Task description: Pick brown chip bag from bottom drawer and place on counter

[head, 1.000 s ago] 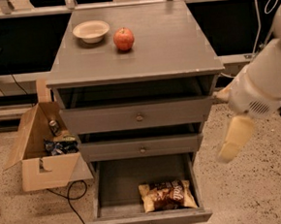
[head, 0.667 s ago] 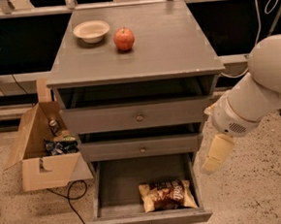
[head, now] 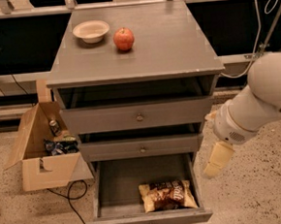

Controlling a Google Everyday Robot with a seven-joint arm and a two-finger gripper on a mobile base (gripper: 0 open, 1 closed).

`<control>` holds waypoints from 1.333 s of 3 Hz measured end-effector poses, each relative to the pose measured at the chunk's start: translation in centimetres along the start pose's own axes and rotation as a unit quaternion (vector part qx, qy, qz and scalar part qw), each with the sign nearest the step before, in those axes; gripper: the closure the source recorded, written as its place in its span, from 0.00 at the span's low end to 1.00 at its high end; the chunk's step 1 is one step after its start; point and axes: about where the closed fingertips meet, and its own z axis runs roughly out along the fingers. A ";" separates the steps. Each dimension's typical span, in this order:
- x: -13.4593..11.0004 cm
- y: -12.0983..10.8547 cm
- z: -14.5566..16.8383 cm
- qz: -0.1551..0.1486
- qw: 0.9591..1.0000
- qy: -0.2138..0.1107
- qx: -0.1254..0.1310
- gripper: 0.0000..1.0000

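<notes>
Grey three-drawer cabinet seen from above and in front. The bottom drawer stands pulled out, its flat grey floor exposed. The brown chip bag lies flat inside the bottom drawer, in its front right corner, touching or nearly touching the front panel and close to the right wall. The left half of the drawer floor is bare.

The claw, a pale yellowish part at the end of the white arm, hangs outside the bottom drawer, just beyond its right wall and above floor level, apart from the bag. The claw is wide open; it holds nothing visible.

Above the bottom drawer sit the middle drawer and the top drawer, both pushed in. Higher again is the desk, which carries a cream bowl and a red apple side by side. Left of the bottom drawer, on the speckled floor, stands an open cardboard box.
</notes>
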 end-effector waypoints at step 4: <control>11.3 -1.9 21.4 0.037 0.999 -0.012 -0.029 0.00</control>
